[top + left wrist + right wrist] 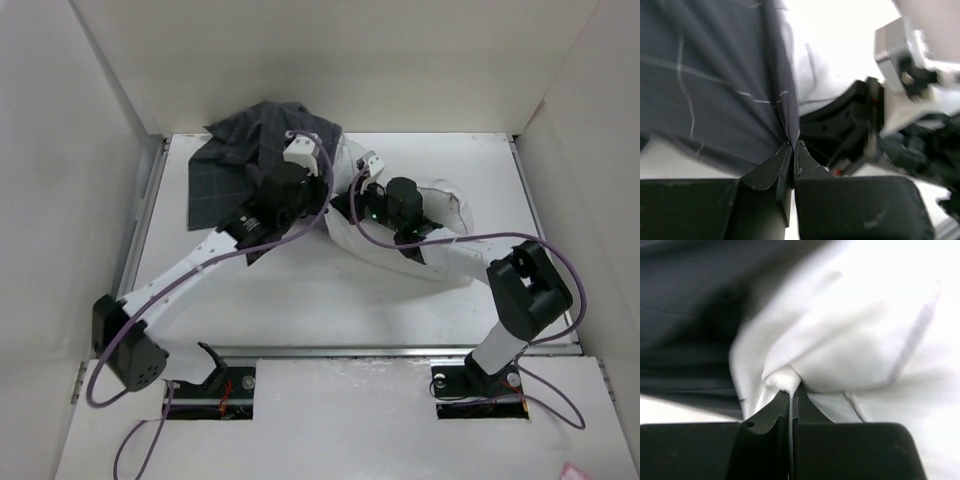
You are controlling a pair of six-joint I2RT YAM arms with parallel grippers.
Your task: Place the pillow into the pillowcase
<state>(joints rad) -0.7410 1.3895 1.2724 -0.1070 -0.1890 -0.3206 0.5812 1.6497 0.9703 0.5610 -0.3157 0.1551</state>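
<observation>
We see the pillowcase [232, 165] bunched in a dark, grid-lined heap at the far left corner of the table [300, 310], its cloth rumpled and partly lifted off the surface. The pillow [452, 205] lies just to its right, towards the middle of the far edge. Its left end touches the pillowcase, and much of its body is covered by the right arm that reaches over it. The left gripper [792, 147] has its jaws pressed together on a fold of the pillowcase. In the left wrist view the dark fabric gathers to a tight pinch right at the fingertips, then fans upward and to the left. The right gripper [791, 390] is likewise closed narrow, clamped on a small peak of the pillow's white fabric. From that pinch the cloth pulls into creases that spread up and to the right. In the right wrist view the dark pillowcase sits directly beside and behind the pinched white cloth, filling the upper left. We cannot tell from any view whether any part of the pillow is already inside the case's opening. Both wrists sit close together over the seam where the two fabrics meet, the left arm stretched diagonally from the near left corner.
</observation>
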